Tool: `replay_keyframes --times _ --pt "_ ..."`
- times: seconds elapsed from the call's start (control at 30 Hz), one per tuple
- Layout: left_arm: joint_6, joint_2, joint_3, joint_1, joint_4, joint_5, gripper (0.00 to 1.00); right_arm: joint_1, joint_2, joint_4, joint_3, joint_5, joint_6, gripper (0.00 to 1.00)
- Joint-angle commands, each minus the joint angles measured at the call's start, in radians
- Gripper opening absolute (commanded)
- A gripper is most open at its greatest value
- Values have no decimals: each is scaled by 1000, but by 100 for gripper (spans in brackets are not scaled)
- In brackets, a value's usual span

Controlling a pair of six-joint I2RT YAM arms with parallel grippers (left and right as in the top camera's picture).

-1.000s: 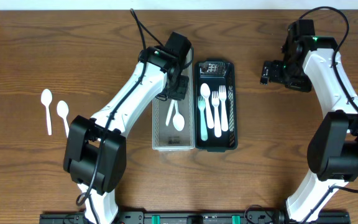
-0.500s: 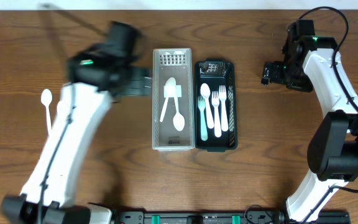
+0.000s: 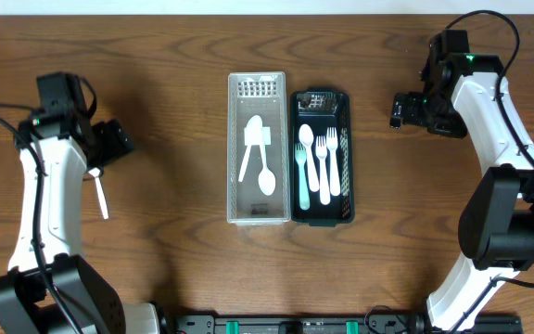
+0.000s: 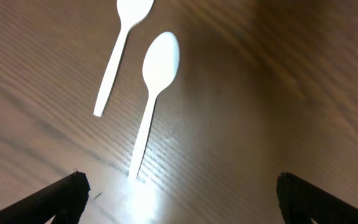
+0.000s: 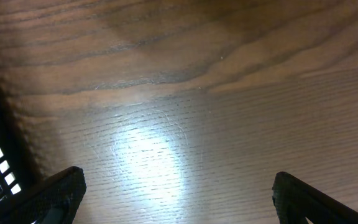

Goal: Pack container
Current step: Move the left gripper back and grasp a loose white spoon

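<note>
The left gripper is seen open and empty near two white spoons; the right gripper is likewise spread, right of the black tray.

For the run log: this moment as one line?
left gripper open above loose spoons | right gripper open, empty, beside black tray | clear container holds two spoons
</note>
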Motion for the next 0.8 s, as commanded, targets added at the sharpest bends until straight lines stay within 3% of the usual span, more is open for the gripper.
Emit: replay_keyframes --times 0.0,0.37,0.77 --pt "14 10 -92 26 73 32 98 -3 7 -4 -5 10 -8 99" --pt "21 156 -145 86 192 33 98 -4 7 -16 -5 11 -8 99" --pt "219 254 -145 137 279 161 98 -4 7 -21 -5 17 -8 99"
